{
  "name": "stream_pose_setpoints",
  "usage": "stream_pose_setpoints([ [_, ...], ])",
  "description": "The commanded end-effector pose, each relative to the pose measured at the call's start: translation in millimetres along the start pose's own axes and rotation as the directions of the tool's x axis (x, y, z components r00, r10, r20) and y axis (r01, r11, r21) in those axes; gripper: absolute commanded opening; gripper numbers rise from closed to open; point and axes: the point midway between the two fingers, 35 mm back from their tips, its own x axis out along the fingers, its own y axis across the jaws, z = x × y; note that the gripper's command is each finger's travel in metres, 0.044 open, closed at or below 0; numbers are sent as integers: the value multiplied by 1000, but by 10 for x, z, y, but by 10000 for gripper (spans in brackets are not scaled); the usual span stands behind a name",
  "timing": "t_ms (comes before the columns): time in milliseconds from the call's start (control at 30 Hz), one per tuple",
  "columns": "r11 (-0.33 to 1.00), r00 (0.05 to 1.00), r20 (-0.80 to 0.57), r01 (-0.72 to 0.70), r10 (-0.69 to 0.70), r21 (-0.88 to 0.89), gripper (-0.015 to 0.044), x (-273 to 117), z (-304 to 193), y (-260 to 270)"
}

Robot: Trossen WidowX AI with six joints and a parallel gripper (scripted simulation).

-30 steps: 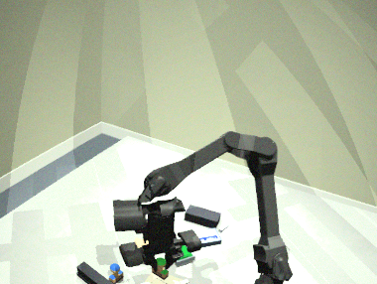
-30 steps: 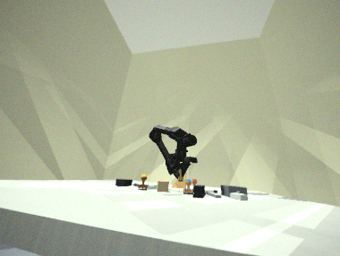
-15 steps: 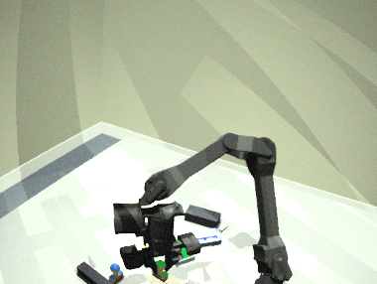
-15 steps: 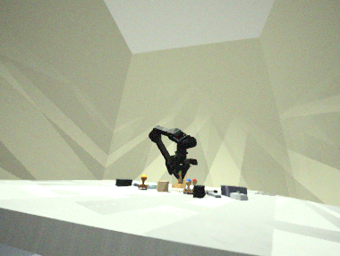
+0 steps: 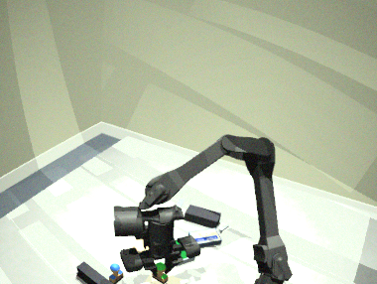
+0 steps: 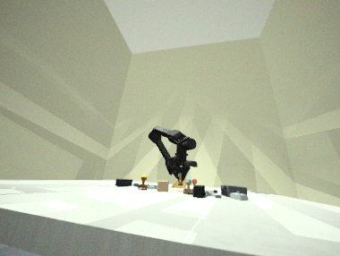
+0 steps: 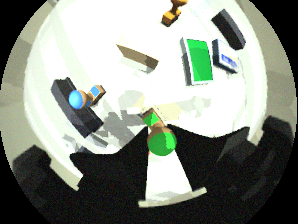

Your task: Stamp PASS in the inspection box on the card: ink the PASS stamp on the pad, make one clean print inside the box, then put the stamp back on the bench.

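My gripper is shut on the green-knobbed stamp. The stamp is low over the pale tan card, its base at the card's left part in the wrist view. I cannot tell whether the base touches the card. The base and fingers hide part of the card, and no box outline or print can be made out. The green ink pad lies open, up and right of the stamp in the wrist view. The stamp's lettering cannot be read.
A blue-knobbed stamp stands by a long dark block. A yellow-orange-knobbed stamp, a tan block, a blue-white case and another dark block are around.
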Motion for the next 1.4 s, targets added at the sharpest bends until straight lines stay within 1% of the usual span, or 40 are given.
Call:
stream_pose_setpoints([
  [0,1000,1000,3,5,-5,-8,0,35,-9,-13],
  [1067,1000,1000,3,7,-7,-5,0,243,-9,-31],
  [1367,1000,1000,3,7,-7,-4,0,247,-9,-32],
])
